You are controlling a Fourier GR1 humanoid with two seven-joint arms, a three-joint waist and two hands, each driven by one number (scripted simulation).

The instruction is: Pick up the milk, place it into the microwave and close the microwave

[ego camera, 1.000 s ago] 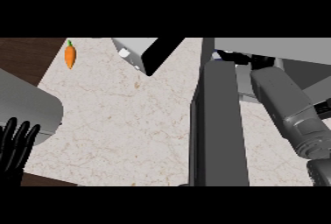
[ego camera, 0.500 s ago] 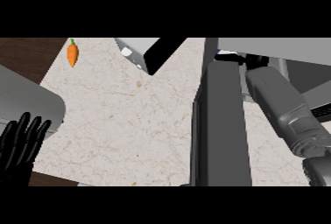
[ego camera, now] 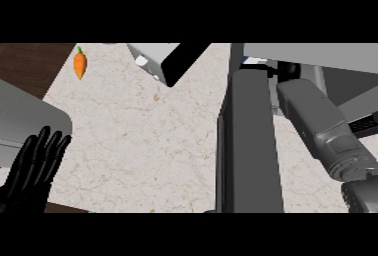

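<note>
The microwave's dark door (ego camera: pixel 251 145) stands open and shows edge-on as a tall slab right of centre. My right forearm (ego camera: pixel 317 125) reaches up alongside it toward the oven's grey opening (ego camera: pixel 310 50). Only a dark bit of my right hand (ego camera: pixel 283 70) shows past the wrist. A small white and blue piece, probably the milk (ego camera: pixel 255 60), peeks out just beyond the door's top edge, next to that hand. Whether the hand holds it is hidden. My left hand (ego camera: pixel 33 172) rests open at the lower left, fingers pointing up.
An orange carrot (ego camera: pixel 80 64) lies at the far left of the marble counter (ego camera: pixel 140 140). A grey and white appliance with a black panel (ego camera: pixel 159 62) stands at the back. A grey curved basin edge (ego camera: pixel 29 115) sits at the left.
My left hand has risen further into view at the lower left. The right forearm has shifted slightly left, toward the door.
</note>
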